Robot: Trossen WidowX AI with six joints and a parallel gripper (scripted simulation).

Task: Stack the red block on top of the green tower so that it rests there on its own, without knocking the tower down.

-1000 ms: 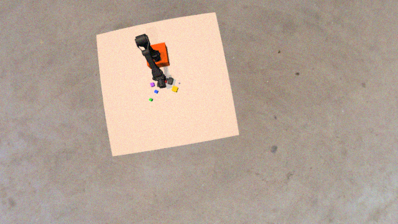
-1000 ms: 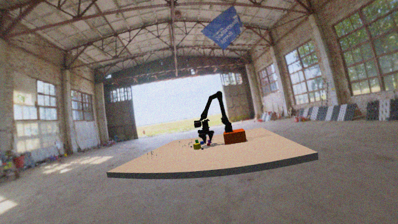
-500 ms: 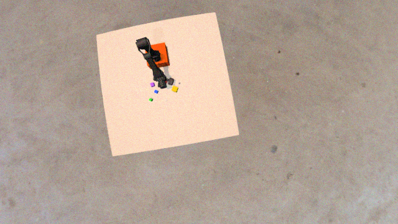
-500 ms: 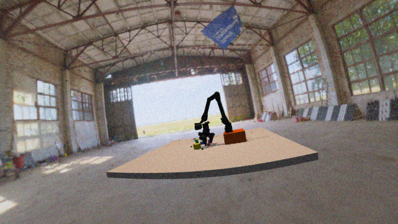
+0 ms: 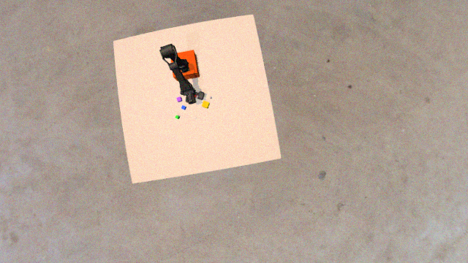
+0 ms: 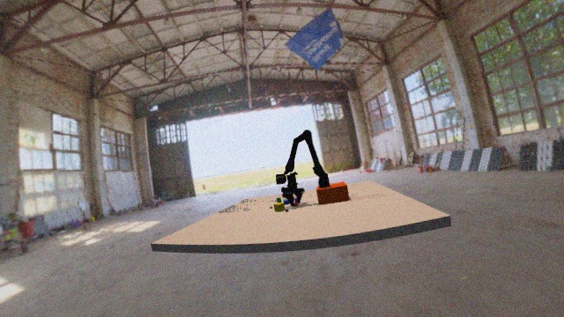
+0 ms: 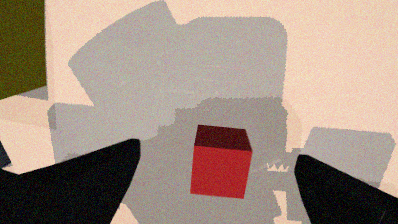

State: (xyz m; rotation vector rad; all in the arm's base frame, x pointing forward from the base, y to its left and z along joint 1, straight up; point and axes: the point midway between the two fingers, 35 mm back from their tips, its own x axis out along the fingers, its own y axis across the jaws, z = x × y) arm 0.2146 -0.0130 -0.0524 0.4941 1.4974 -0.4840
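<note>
The red block sits on the table top between the two fingers in the wrist view, with bare table showing on both sides of it. Only a sliver of the red block shows beside the arm in the top view. My gripper is open, pointing down low over the table, its fingers on either side of the red block and apart from it. The green tower stands apart from the gripper; its height is hard to tell, and it is partly behind the yellow block in the exterior view.
A yellow block stands near the gripper. A blue block lies between the gripper and the green tower. A purple block is beside the arm. A tiny grey cube lies past the yellow block. The orange base is behind.
</note>
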